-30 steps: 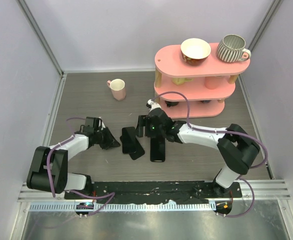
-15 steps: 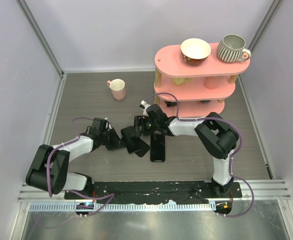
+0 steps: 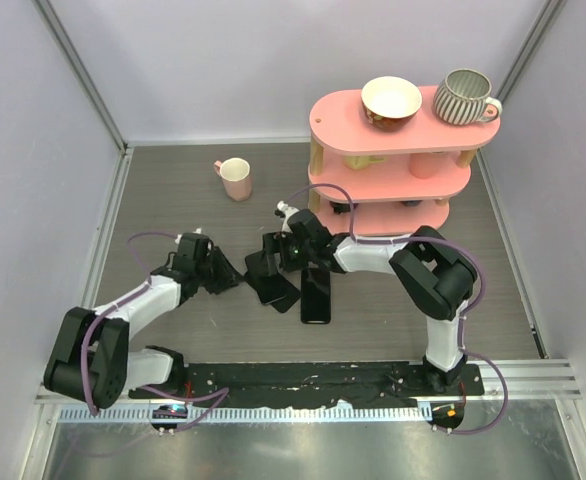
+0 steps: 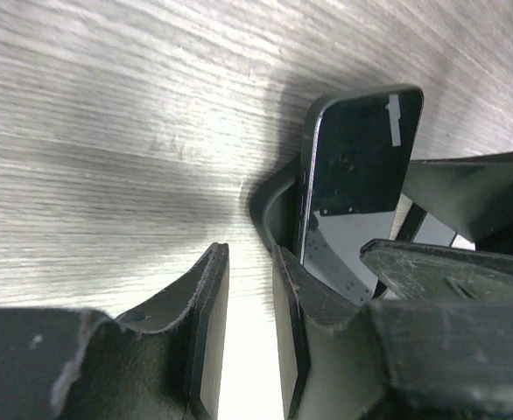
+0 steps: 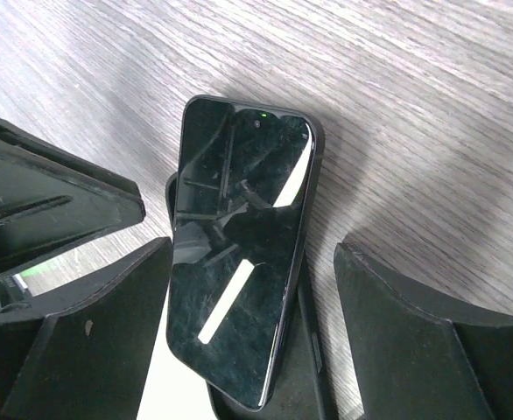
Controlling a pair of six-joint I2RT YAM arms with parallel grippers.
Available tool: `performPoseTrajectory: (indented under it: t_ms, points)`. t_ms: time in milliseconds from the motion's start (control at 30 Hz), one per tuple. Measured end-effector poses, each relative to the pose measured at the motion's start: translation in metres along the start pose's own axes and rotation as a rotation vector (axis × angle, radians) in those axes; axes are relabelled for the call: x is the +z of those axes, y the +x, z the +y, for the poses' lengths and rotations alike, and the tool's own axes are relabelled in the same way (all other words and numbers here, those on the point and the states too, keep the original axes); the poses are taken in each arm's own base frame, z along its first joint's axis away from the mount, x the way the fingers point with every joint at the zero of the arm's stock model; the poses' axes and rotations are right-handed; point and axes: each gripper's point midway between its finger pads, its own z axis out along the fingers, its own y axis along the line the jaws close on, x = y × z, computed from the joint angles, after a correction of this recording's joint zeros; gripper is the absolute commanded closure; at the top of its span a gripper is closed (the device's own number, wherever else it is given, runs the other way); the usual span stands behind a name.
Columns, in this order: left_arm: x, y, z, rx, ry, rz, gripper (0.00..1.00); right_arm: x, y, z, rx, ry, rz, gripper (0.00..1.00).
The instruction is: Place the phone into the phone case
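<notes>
Counting black slabs first, and that makes three. One phone (image 5: 239, 262), glossy side up, and one phone case (image 5: 313, 376) under it, around the middle of the table (image 3: 173, 190). A third black slab (image 3: 316, 295) lies just beside them; phone or case, can't call it.

Mugs next: two in plain sight, one pink mug (image 3: 235, 178) near the table's far edge and one ribbed grey mug (image 3: 465, 96) on the top tier of the rack (image 3: 338, 120). One pink cup (image 3: 425, 165) sits half hidden on the middle tier. One bowl (image 3: 391, 100), top tier. One pink rack, three tiers, far right corner.

Arms: two, left arm (image 3: 143, 300) and right arm (image 3: 393, 262), based at the near edge.
</notes>
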Motion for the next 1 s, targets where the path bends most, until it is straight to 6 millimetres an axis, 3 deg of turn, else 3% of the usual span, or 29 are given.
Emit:
performPoseTrajectory:
  t_ms: [233,433,667,1000]
  points:
    - [0.008,0.000,0.004,-0.007,-0.013,0.002,0.70,0.004,-0.003,-0.002,-0.046,0.080,-0.001,0.21]
    - [0.016,-0.001,-0.007,-0.016,0.048,0.014,0.70,0.007,-0.005,-0.004,-0.070,0.092,0.001,0.26]
    - [0.016,-0.002,-0.005,-0.017,0.033,0.008,0.70,0.008,-0.005,-0.005,-0.082,0.091,0.002,0.27]
    - [0.028,-0.009,-0.010,0.008,0.025,0.032,0.97,0.015,-0.011,-0.002,-0.097,0.078,-0.005,0.28]
